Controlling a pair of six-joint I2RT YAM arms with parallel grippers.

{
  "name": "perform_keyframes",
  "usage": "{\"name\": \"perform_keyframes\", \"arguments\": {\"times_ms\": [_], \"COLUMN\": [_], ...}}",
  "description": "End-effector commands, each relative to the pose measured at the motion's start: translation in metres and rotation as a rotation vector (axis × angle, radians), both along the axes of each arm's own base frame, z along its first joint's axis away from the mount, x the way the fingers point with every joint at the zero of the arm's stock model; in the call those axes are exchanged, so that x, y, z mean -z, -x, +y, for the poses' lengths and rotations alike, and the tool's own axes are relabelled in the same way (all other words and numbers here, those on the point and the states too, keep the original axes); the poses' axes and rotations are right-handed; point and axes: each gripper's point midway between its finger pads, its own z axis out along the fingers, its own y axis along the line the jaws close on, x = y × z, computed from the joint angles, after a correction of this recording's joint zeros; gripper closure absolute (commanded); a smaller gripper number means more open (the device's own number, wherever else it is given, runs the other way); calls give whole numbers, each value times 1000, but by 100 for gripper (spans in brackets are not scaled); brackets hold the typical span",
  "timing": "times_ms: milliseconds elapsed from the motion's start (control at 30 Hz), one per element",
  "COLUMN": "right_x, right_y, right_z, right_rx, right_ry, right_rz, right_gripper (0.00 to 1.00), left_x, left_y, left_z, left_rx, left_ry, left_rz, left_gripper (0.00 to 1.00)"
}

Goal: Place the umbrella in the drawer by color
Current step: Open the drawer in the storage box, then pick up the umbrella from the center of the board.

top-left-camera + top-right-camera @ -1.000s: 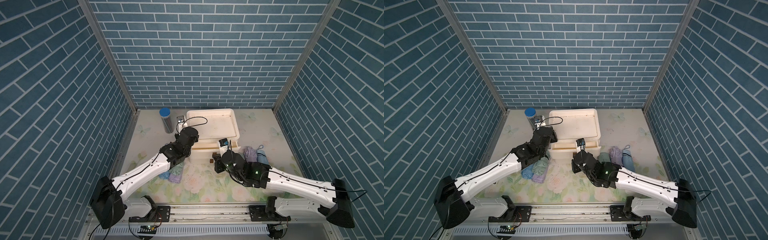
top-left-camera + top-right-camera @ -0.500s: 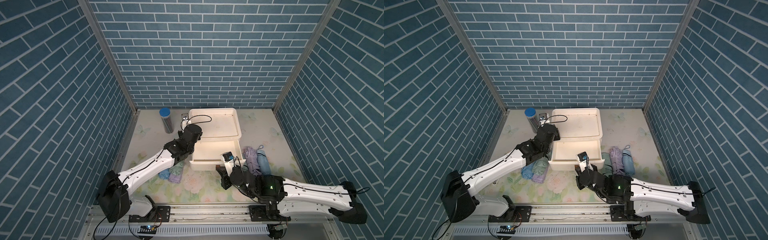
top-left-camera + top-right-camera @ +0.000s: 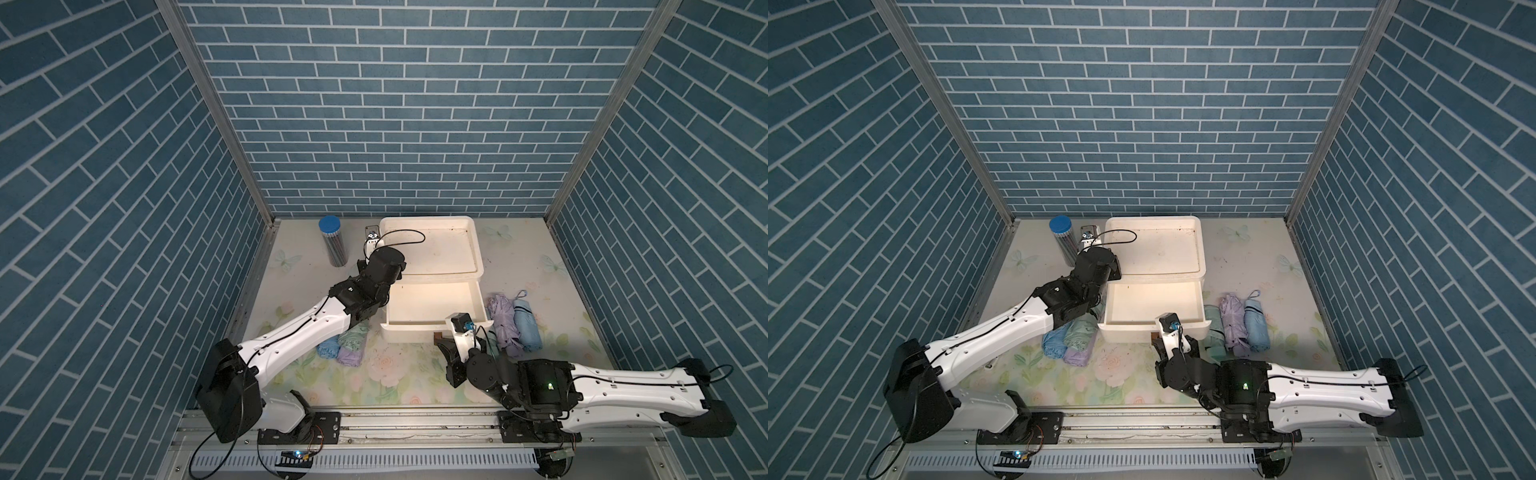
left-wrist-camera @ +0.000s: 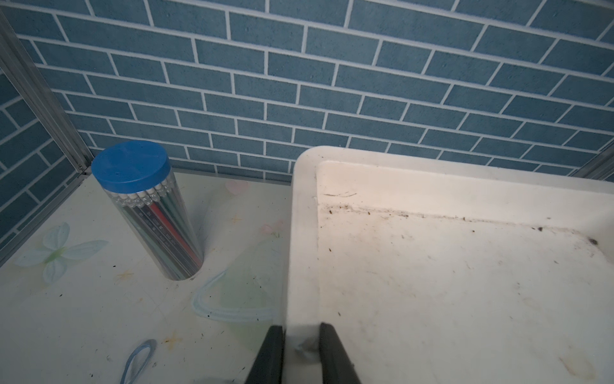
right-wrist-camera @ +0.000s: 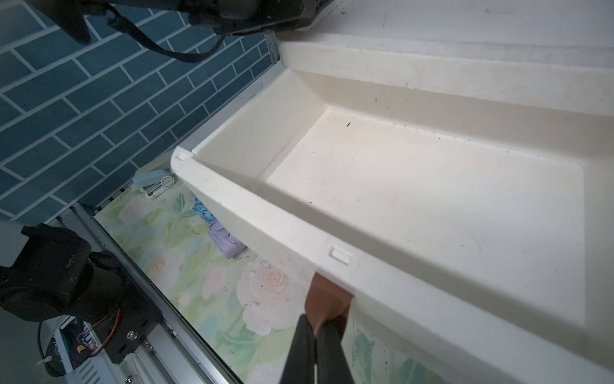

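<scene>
The white drawer (image 3: 432,303) (image 3: 1154,303) (image 5: 432,199) stands pulled out of its cabinet and holds nothing. My right gripper (image 5: 317,332) is shut on its brown handle (image 5: 327,299) (image 3: 438,336) at the front. My left gripper (image 4: 300,345) is shut on the left rim of the cabinet top (image 4: 304,232) (image 3: 432,249). Right of the drawer lie folded umbrellas: a green one (image 3: 1214,332), a purple one (image 3: 505,324) and a blue one (image 3: 525,324). Left of it, partly under my left arm, lie a blue (image 3: 328,347), a green (image 3: 353,336) and a purple umbrella (image 3: 349,355).
A clear canister of pencils with a blue lid (image 3: 330,245) (image 4: 146,206) stands at the back left of the cabinet. A small pale blue stapler (image 5: 154,183) lies by the left wall. Brick walls close in three sides, and a metal rail (image 3: 415,419) runs along the front.
The drawer has slid out toward the front, drawn by my right gripper on its handle as that arm pulled back. My left gripper has stayed on the cabinet rim.
</scene>
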Motion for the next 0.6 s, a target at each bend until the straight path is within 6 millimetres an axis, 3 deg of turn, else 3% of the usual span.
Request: {"name": "perform_keyframes", "arguments": {"times_ms": [0, 133, 200, 267, 300, 400, 567], "right_x": [-27, -23, -24, -29, -33, -55, -106], "right_y": [19, 16, 14, 10, 8, 4, -10], "right_z": [17, 21, 21, 19, 17, 14, 0], "right_rx": [-97, -72, -58, -35, -26, -16, 54], "right_ry": [-95, -49, -32, -14, -6, -14, -27], "right_rz": [-19, -21, -28, -43, -56, -96, -206], "right_gripper": [100, 100, 82, 58, 51, 45, 33], "left_x": [33, 31, 25, 17, 12, -3, -32], "left_y": [-4, -2, 0, 2, 3, 4, 6], "left_z": [5, 6, 7, 8, 8, 7, 5], "left_rx": [-18, -13, -11, -5, -1, 16, 44], "left_ry": [-41, -29, -18, -4, 2, 15, 38], "left_rz": [75, 78, 69, 52, 45, 21, -25], "left_gripper": [100, 100, 100, 90, 85, 72, 60]}}
